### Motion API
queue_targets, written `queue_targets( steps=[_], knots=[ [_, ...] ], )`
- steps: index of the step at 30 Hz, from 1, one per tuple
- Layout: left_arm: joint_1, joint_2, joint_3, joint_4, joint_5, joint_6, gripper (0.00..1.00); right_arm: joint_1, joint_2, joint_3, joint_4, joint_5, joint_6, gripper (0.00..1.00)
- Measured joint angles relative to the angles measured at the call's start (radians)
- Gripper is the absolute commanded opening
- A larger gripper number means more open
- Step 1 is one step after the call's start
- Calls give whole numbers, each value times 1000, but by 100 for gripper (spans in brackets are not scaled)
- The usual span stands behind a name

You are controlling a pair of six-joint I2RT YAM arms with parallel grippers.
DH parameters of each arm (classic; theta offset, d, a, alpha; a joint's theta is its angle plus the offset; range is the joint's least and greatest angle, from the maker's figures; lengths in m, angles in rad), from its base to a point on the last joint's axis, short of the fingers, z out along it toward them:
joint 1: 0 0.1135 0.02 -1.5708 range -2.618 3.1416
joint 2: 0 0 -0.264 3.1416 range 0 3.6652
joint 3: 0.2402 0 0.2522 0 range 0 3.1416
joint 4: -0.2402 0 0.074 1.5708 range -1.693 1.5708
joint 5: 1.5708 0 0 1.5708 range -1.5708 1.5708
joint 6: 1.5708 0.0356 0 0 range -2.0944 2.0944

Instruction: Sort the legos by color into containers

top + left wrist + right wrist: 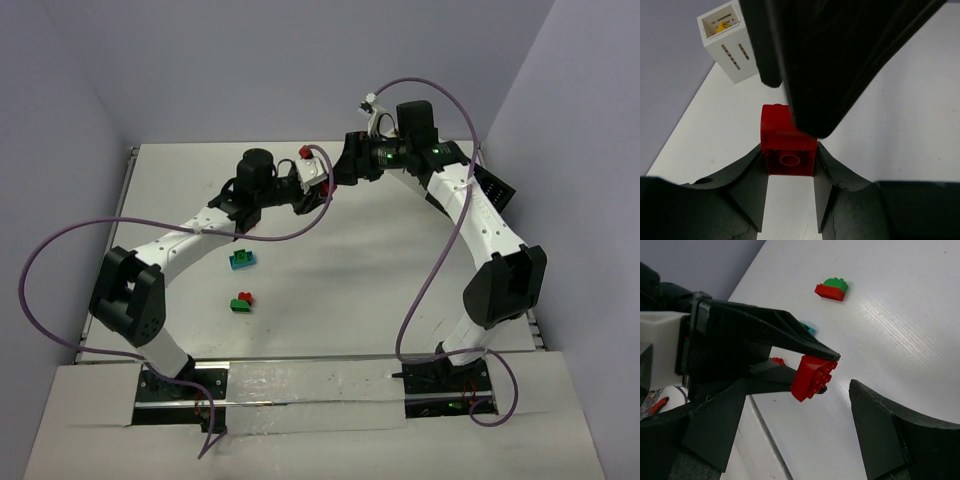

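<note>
We are pinching the red plastic brick (788, 150), likely light, stiff and slippery, by its flat sides in the left claw (790, 162); the right claw (801, 407) is standing apart.

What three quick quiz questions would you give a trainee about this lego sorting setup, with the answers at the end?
1. True or false: the left pincer is empty.
2. Multiple choice: what colour is the brick in the white container? A red, B yellow, C teal.
3. Count: how many two-colour stacks lie loose on the table in the top view?
Key: 1 false, it is shut on a red brick. 2 B. 3 two, a teal-green stack and a green-red stack.
</note>
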Motion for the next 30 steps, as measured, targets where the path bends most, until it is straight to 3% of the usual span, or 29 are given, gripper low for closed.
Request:
queue_targets(
  steps=[9, 13, 15, 18, 19, 20, 21, 22, 23, 27, 30],
  knots=[
    [-21, 0, 0, 0, -30, 14, 0, 72, 43, 19, -35, 137, -39, 73],
    [-22, 0, 0, 0, -37, 14, 0, 94, 43, 19, -44, 169, -69, 57],
    [-22, 0, 0, 0, -39, 14, 0, 100, 43, 19, -53, 181, -81, 38],
    [-24, 0, 1, -2, -45, 14, 5, 103, 43, 16, -58, 206, -95, 23],
    [-26, 0, 1, -2, -54, 15, 18, 103, 43, 16, -59, 212, -91, 13],
    [-29, 0, 1, -4, -62, 15, 40, 103, 43, 16, -61, 216, -88, 0],
    [-30, 0, 1, -7, -67, 15, 43, 103, 43, 16, -63, 217, -88, 0],
    [-32, 0, 3, -9, -70, 14, 85, 103, 43, 16, -66, 219, -92, 0],
    [-33, 0, 5, -13, -75, 14, 99, 103, 43, 16, -66, 220, -95, 0],
    [-32, 1, 32, -30, -84, -9, 99, 80, 40, 12, -98, 225, -135, 0],
    [-26, -5, 34, -41, -88, -25, 99, -10, 30, 12, -124, 222, -168, 0]
  ],
)
